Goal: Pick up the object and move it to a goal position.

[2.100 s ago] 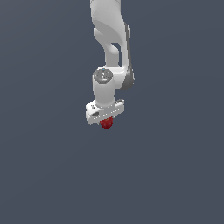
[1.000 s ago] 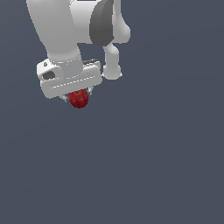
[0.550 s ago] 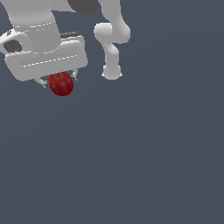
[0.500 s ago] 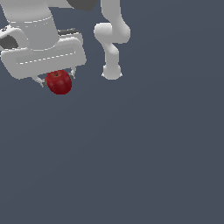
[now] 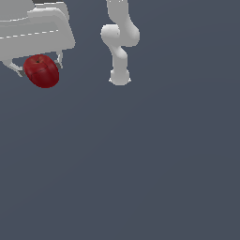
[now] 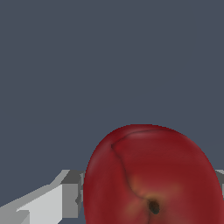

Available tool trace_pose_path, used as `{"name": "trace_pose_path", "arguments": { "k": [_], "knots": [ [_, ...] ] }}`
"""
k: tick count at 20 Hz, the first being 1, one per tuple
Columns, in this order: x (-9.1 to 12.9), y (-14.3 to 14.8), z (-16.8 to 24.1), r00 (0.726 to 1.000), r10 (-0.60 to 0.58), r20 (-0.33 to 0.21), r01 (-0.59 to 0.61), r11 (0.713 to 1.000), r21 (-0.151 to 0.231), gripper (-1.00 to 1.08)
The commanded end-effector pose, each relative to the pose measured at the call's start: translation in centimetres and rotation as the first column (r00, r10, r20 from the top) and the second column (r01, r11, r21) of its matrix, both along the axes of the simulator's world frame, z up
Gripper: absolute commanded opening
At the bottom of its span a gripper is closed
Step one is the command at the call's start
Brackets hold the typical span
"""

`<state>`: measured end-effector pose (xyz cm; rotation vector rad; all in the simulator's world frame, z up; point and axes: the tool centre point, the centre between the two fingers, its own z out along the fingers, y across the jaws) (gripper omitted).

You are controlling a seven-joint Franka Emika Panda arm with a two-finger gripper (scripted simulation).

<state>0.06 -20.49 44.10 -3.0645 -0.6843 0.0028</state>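
The object, a glossy dark-red apple-like ball (image 5: 41,71), hangs under my white gripper (image 5: 40,69) at the upper part of the exterior view's left, close to the camera and well above the grey floor. The gripper is shut on it; grey fingers (image 5: 59,60) show on either side. In the wrist view the ball (image 6: 151,177) fills much of the picture, with a grey finger (image 6: 65,194) on either side of it. No goal marker shows.
The arm's white base and lower links (image 5: 119,47) stand on the grey floor (image 5: 150,164) toward the top middle of the exterior view. Nothing else is in sight.
The gripper with the ball has moved toward the exterior view's left and closer to the camera, looming much larger. The ball stays held.
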Motion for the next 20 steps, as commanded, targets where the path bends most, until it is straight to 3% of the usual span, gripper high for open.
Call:
{"name": "trace_pose_path", "arguments": {
  "k": [1, 20],
  "knots": [
    [0.2, -0.6, 1.4, 1.000, 0.000, 0.002, 0.000, 1.000, -0.001, -1.00],
    [1.4, -3.1, 6.4, 1.000, 0.000, 0.002, 0.000, 1.000, -0.001, -1.00]
  ]
}}
